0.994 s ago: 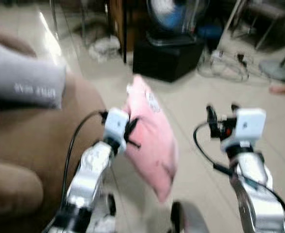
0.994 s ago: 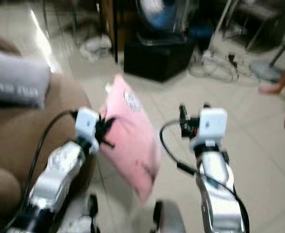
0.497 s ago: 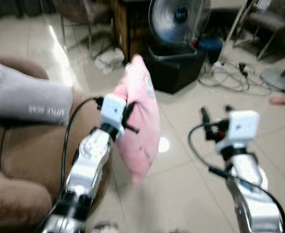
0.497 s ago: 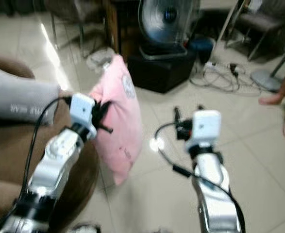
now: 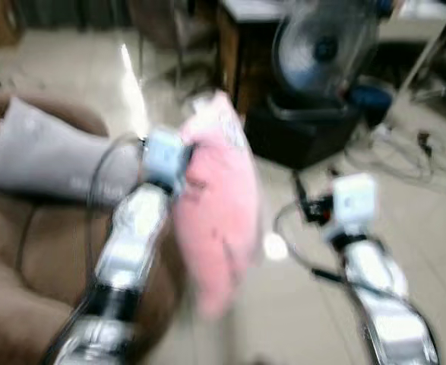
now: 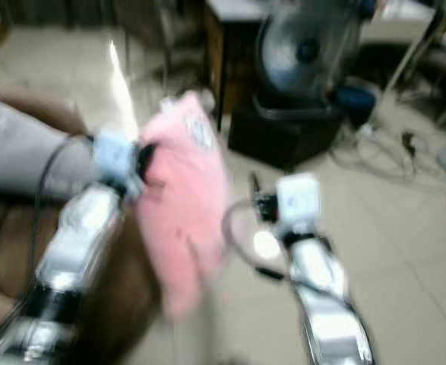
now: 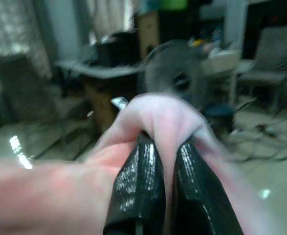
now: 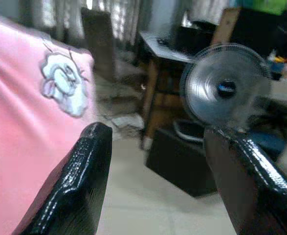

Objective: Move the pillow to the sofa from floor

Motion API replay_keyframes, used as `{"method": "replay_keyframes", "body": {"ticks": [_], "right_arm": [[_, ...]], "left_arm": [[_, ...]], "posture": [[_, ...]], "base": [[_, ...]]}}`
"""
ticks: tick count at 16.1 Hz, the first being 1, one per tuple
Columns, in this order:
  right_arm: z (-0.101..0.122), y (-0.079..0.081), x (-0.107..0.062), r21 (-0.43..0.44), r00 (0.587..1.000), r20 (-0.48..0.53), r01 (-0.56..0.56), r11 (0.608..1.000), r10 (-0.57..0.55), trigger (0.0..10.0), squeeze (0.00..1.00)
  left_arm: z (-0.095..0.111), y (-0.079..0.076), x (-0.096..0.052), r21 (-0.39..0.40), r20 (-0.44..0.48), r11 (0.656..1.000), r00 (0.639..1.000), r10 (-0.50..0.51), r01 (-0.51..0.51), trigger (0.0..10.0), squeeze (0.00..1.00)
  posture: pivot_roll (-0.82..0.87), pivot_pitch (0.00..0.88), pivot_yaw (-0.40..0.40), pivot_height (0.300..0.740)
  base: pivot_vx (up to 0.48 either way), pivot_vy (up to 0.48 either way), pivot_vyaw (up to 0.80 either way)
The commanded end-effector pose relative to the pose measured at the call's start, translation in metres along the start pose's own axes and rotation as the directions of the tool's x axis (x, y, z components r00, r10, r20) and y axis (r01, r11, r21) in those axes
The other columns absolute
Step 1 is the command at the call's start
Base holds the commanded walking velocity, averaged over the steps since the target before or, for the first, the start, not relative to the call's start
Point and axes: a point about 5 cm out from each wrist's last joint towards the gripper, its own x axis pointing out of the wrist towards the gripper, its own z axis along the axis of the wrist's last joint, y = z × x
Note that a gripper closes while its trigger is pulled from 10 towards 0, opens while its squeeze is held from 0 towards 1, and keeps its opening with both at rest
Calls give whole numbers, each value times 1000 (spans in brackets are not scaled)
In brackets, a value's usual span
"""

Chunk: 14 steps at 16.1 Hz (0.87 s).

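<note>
The left tool (image 7: 165, 171) pinches a fold of the pink pillow (image 5: 223, 205), which hangs in the air beside the brown sofa (image 5: 25, 251). The right tool (image 8: 158, 176) is open with nothing in it. The pillow looks soft, light and floppy, so a pinch near its edge should do.

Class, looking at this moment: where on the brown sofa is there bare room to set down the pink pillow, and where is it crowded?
The left gripper pinches the pink pillow in the air beside the sofa. Bare brown cushion lies in front of the grey pillow, bordered by the left arm. The sofa's back edge is taken by that grey pillow. Across the floor, the fan, black box and cables crowd the space.
</note>
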Motion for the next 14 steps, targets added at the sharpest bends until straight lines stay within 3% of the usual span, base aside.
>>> {"method": "replay_keyframes", "body": {"ticks": [1,3,8,11,14], "right_arm": [[6,8,3,14,999,30,-39,999,39,10000,0],[2,15,-1,18,997,16,-71,997,70,10000,0],[-8,22,-7,39,995,-12,-103,994,103,10000,0],[-12,22,-9,49,996,-20,-81,996,82,10000,0],[-16,15,-11,55,1000,-26,-7,998,8,10000,0]], "left_arm": [[9,16,-3,41,44,998,998,42,-44,10000,0],[4,18,-13,54,15,998,999,35,-36,10000,0],[-9,12,-41,34,-50,999,999,-7,9,10000,0],[-5,4,-42,53,-42,997,997,-60,62,10000,0],[-2,-2,-30,91,-42,992,995,-86,90,10000,0]], "posture": [[53,14,-59,740],[59,23,-63,740],[82,40,-62,740],[90,47,-50,740],[92,50,-34,740]], "base": [[465,0,800],[439,0,800],[0,0,800],[0,0,800],[0,0,800]]}}
